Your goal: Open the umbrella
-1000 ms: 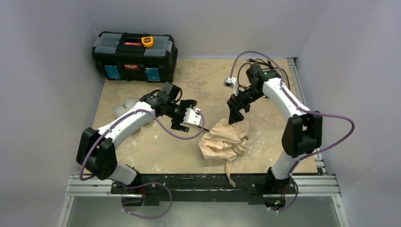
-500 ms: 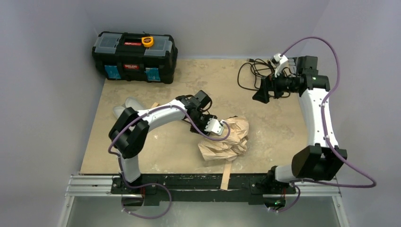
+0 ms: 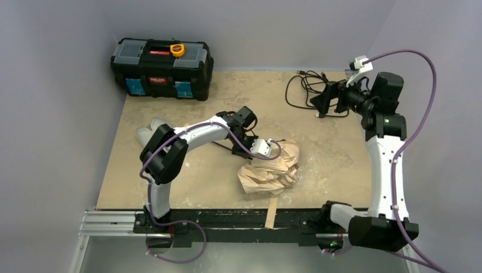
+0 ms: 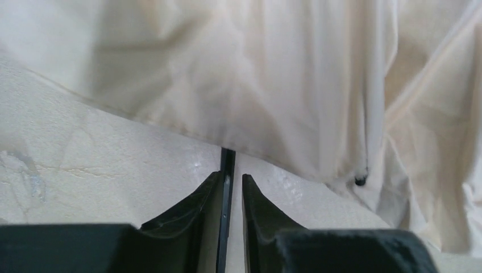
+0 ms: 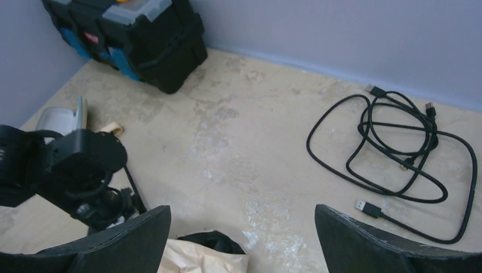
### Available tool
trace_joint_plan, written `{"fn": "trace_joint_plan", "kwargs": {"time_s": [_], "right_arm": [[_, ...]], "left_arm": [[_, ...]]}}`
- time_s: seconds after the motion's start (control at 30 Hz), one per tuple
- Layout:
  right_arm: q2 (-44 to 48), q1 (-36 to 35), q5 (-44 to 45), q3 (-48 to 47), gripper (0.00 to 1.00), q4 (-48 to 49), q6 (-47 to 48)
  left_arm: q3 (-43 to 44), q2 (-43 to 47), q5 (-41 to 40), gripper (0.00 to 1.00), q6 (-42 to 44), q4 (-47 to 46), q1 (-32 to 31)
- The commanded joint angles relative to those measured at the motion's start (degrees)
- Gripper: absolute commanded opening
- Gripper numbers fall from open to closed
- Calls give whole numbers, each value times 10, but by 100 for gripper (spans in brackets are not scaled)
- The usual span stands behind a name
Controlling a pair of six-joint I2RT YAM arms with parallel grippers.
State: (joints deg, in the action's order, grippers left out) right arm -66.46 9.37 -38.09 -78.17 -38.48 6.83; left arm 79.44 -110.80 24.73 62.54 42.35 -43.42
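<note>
Two arms are reaching over the tan desk. A black toolbox is sitting at its far left corner. The umbrella is lying crumpled near the front middle. A coiled black USB cable is lying far right. The left gripper is pinching the umbrella's thin shaft. The right gripper is hanging raised by the cable, jaws spread wide.

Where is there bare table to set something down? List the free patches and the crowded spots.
Free: the far middle between the toolbox and the cable; the strip from the umbrella right to the table edge. Crowded: the centre, where the left gripper grips the umbrella's shaft.
</note>
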Motion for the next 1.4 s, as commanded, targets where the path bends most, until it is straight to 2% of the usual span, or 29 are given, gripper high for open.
{"fn": "trace_joint_plan", "kwargs": {"time_s": [0.0, 0.07, 0.17, 0.27, 0.4, 0.6, 0.7, 0.83, 0.87, 0.9, 1.0, 1.1, 1.17, 1.33, 1.37], "right_arm": [[14, 2, -2, -28, 99, 100, -97], [-6, 1, -22, -60, 99, 77, -104], [-24, 1, -36, -86, 99, 36, -86], [-13, 2, -42, -78, 99, 25, -74], [3, 2, -54, -59, 99, 27, -75], [2, 2, -58, -38, 99, 21, -72], [0, 1, -57, -47, 99, 23, -92], [-11, 2, -79, -77, 99, 37, -156], [-14, 2, -86, -86, 99, 42, -168], [-15, 2, -90, -95, 99, 50, -181], [-8, 4, -90, -130, 98, 110, -232], [22, 3, -57, -156, 97, 245, -332], [30, 3, -13, -172, 96, 294, -351], [47, 4, -31, -171, 92, 298, -333], [58, 4, -33, -162, 92, 299, -324]], "left_arm": [[74, -30, 45, 34, -83, -7, -9], [105, -55, 24, 49, -79, 23, -14], [77, -46, 11, 58, -29, 41, -14], [23, -12, 1, 61, -10, 18, -11], [3, 21, 14, 63, -19, 25, 7], [2, -10, -54, 63, -21, -25, -1], [55, -59, -91, 49, -39, -1, -23], [60, -69, -88, 14, -50, -20, -37], [68, -68, -80, 3, -70, -19, -38], [84, -66, -65, 0, -102, -15, -37], [193, -60, 36, 0, -225, 36, -16], [303, -50, 138, 0, -385, 34, 17], [351, -38, 176, 0, -491, -10, 34], [404, -21, 219, 0, -759, -167, 87], [396, -17, 219, 0, -812, -227, 99]]}}
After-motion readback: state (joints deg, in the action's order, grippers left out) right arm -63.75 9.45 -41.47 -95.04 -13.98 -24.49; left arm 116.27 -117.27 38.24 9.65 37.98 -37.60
